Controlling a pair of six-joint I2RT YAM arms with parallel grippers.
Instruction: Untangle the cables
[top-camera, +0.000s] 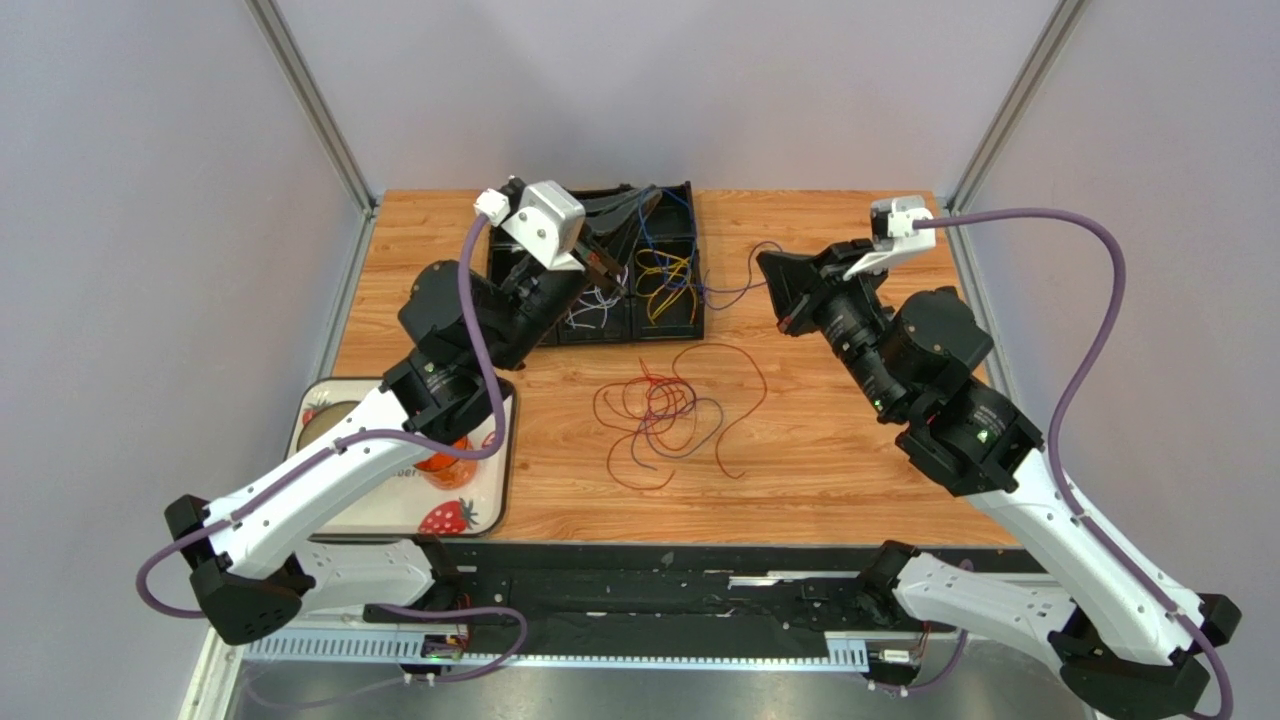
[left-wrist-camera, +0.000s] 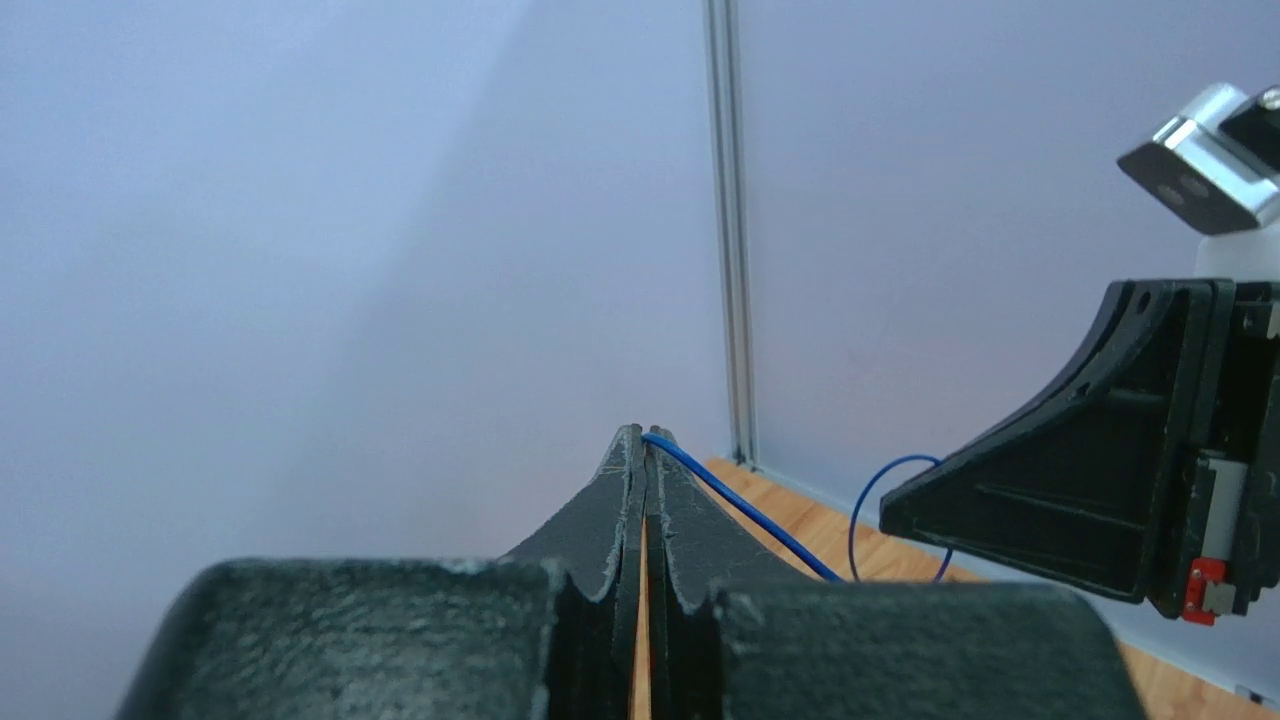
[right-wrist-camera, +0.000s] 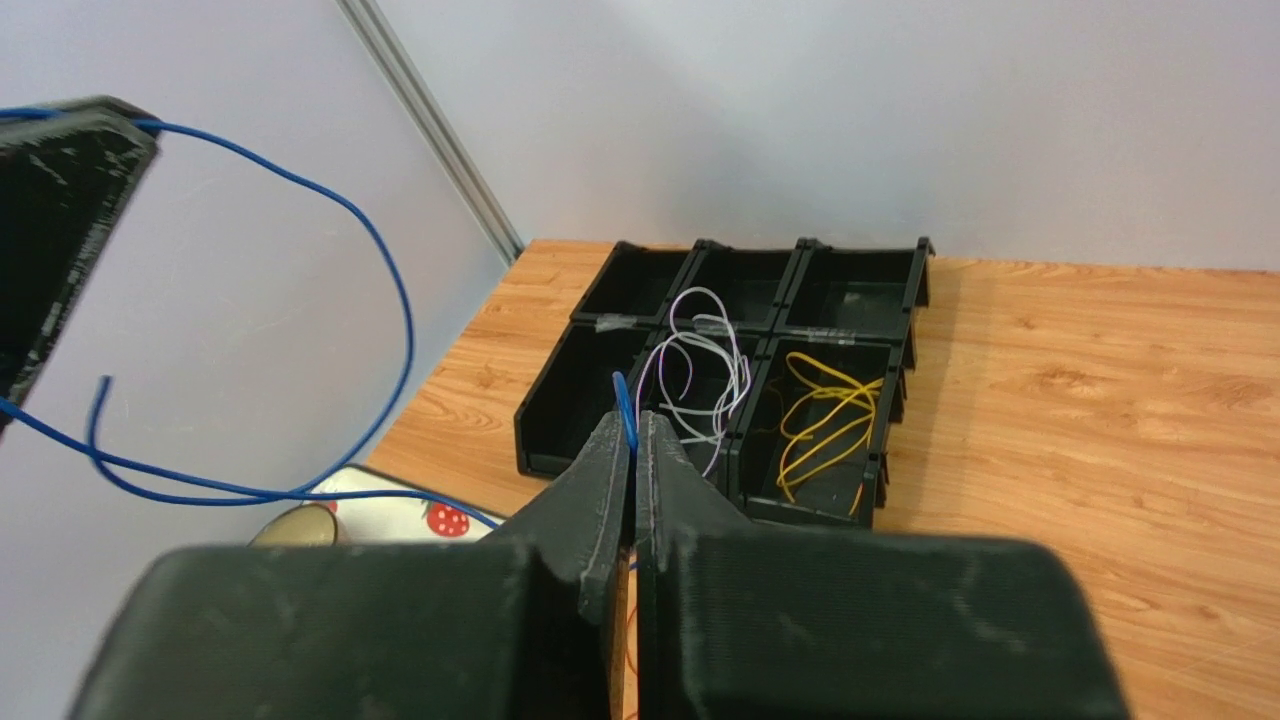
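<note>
The left fingers (left-wrist-camera: 625, 488) are shut tight on a blue cable (left-wrist-camera: 747, 519), partway along it. The right fingers (right-wrist-camera: 607, 468) are shut too, and they pinch the same blue cable farther along it. Both sets of fingers are up in the air, over the far part of the bench (top-camera: 842, 450). They point toward each other. The left ones are above the black box, and the right ones are a little way to its right. The blue cable hangs loose between them in a big loop.

Under the left fingers sits a black box (top-camera: 679, 323) with six little rooms in it. It stands at the far edge of the bench, near the middle. Yellow cables (top-camera: 663, 284) lie curled in one room. White and lilac cables (right-wrist-camera: 699, 365) are in the room next to it, and they stick up over its rim.

In the middle of the bench lies a loose heap of red and brown cables (top-camera: 663, 405). They loop over each other and lie flat on the wood, apart from the box.

A tray with strawberries painted on it (top-camera: 451, 518) sits at the near left corner of the bench, partly under the left arm.
</note>
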